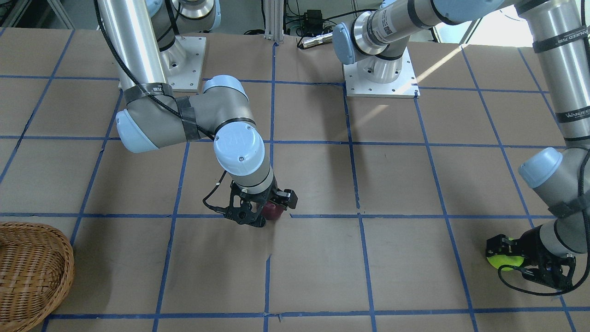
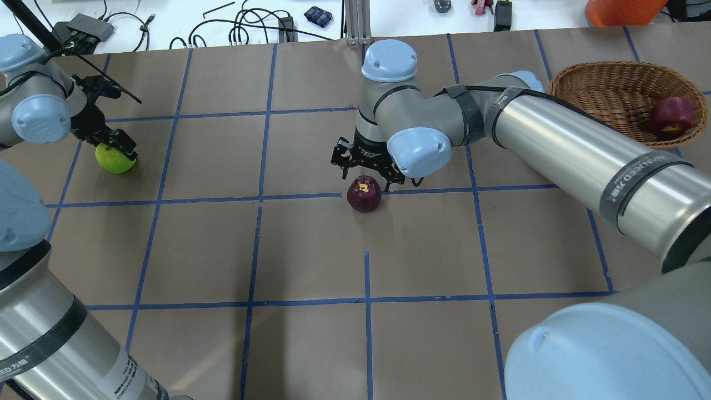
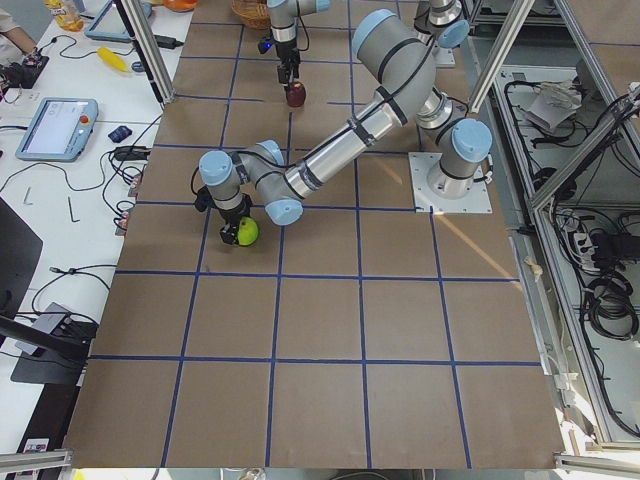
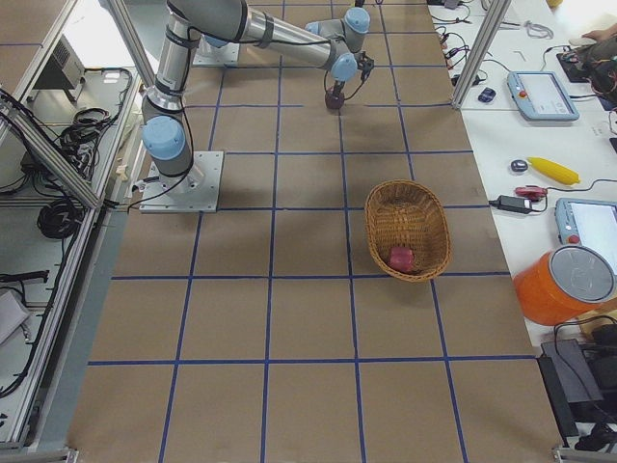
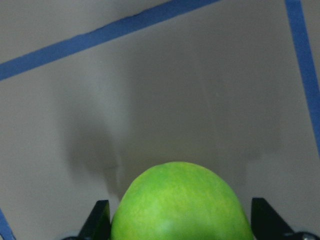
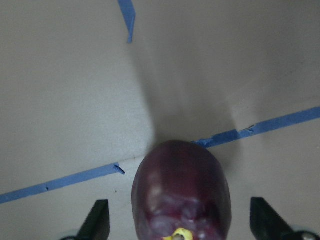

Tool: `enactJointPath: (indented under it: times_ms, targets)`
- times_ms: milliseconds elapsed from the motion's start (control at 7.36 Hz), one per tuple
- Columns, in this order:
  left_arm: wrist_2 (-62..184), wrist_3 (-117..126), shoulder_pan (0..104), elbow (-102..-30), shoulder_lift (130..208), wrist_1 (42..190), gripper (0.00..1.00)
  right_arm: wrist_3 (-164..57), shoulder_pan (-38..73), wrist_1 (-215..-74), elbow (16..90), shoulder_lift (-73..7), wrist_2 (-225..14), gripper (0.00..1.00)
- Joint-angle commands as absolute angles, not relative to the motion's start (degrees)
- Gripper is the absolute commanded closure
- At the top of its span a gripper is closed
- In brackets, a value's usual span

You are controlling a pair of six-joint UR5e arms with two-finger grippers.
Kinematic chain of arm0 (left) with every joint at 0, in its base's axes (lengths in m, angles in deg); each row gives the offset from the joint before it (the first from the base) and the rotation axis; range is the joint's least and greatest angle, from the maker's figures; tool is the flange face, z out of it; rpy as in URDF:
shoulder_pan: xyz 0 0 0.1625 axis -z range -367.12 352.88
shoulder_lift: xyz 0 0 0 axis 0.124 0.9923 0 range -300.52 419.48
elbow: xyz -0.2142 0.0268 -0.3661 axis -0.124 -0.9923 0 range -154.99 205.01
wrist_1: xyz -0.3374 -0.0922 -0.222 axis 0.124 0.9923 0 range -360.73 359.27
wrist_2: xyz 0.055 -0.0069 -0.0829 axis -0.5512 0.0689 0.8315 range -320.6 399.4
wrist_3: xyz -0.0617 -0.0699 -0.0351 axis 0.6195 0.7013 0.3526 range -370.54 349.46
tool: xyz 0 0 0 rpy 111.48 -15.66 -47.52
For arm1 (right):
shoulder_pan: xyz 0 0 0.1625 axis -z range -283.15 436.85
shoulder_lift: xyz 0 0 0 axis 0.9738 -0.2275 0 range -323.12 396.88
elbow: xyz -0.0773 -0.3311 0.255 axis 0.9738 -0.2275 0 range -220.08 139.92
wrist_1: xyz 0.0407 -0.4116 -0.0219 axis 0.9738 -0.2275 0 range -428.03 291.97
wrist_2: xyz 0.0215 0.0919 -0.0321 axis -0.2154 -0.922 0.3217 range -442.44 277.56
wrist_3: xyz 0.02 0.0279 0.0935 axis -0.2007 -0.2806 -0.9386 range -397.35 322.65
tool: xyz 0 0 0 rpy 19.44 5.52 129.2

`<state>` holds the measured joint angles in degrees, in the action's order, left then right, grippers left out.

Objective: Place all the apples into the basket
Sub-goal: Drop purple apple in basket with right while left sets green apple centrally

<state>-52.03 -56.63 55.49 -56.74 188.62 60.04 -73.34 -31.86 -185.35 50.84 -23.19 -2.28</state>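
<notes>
The lime green apple (image 2: 115,159) rests on the table at the far left, between the fingers of my open left gripper (image 2: 114,149). In the left wrist view the apple (image 5: 181,205) nearly fills the gap between the fingertips (image 5: 100,220). The dark maroon apple (image 2: 364,194) stands on a blue tape line at mid-table. My right gripper (image 2: 366,179) is open and straddles it with room on both sides, as the right wrist view (image 6: 180,197) shows. The red apple (image 2: 672,116) lies inside the wicker basket (image 2: 611,65) at the far right.
The table is brown paper with a blue tape grid (image 2: 261,197). Both arm base plates (image 1: 380,78) sit at the robot's edge. Cables and small tools (image 2: 244,28) lie beyond the far edge. The right arm's long link (image 2: 566,150) stretches beside the basket.
</notes>
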Motion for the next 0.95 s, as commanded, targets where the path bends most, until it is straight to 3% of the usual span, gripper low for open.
enactJointPath:
  times_ms: [0, 272, 408, 543, 815]
  targets:
    - [-54.4, -53.3, 59.9, -56.3, 185.6, 66.0, 0.62, -72.9, -32.6, -185.4, 51.0, -21.7, -2.2, 0.00]
    - [-53.9, -39.4, 69.0, -56.6, 180.3, 73.7, 0.62, -73.0, -32.6, -185.5, 50.9, -20.3, -2.2, 0.00]
    - [-52.9, -31.1, 73.3, -57.8, 178.3, 74.1, 0.62, -72.9, -32.6, -185.5, 50.6, -20.1, -2.2, 0.42]
    - [-52.4, -21.3, 78.3, -59.7, 177.1, 73.4, 0.62, -72.4, -32.5, -185.4, 50.4, -20.4, -2.2, 0.99]
    - [-52.4, -5.8, 88.0, -61.0, 177.3, 72.4, 0.63, -72.2, -31.3, -184.4, 49.8, -23.6, -1.3, 1.00]
